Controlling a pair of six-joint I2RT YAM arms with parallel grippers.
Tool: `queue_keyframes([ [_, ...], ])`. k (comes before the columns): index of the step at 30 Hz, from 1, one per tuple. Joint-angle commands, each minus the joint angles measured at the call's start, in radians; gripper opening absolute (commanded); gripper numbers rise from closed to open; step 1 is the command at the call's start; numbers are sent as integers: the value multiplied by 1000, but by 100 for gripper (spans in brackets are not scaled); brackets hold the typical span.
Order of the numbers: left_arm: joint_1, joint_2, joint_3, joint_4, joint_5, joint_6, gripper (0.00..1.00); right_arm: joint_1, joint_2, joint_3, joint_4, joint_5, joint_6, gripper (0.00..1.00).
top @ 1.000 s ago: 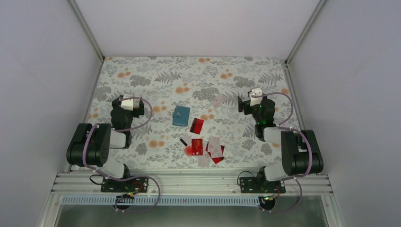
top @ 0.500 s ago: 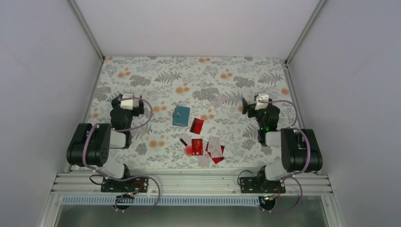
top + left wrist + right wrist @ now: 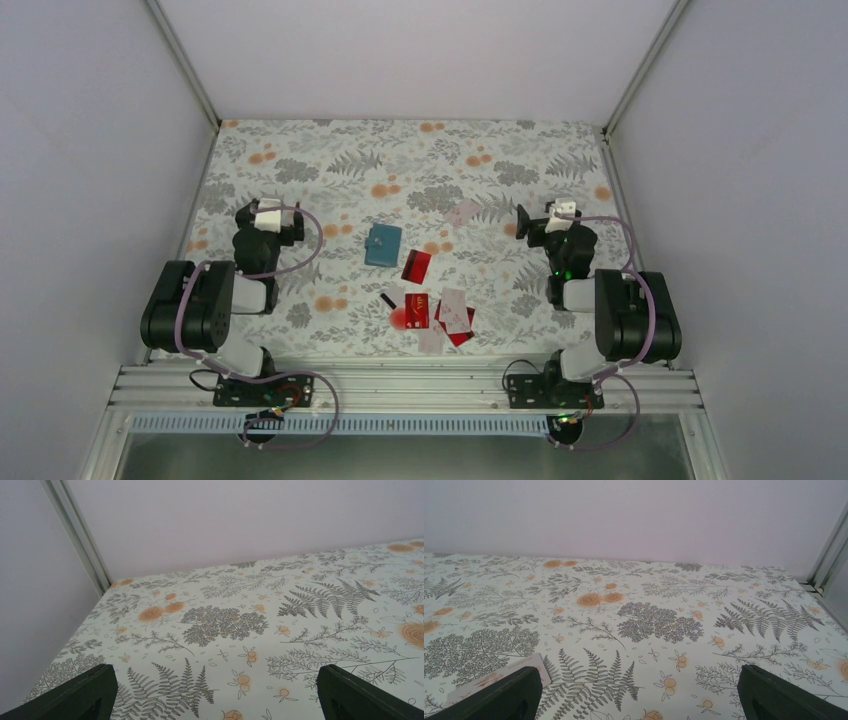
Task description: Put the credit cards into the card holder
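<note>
Your left gripper (image 3: 215,702) and right gripper (image 3: 639,702) both stand wide open and hold nothing, each poised over the floral table (image 3: 300,160) at the left and right of the overhead frame. The teal card holder (image 3: 383,244) lies at the centre of that frame, with one red card (image 3: 416,265) just to its lower right. Most of the credit cards (image 3: 442,312) are heaped below that, and a pale card (image 3: 463,211) lies apart at the upper right, near your right gripper.
</note>
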Motion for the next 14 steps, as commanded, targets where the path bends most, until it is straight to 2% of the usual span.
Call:
queue_keyframes([
  [1, 2, 5, -7, 51, 25, -4, 100, -2, 7, 1, 56, 3, 1, 99],
  [14, 2, 5, -6, 51, 25, -5, 100, -3, 7, 1, 57, 3, 1, 99],
])
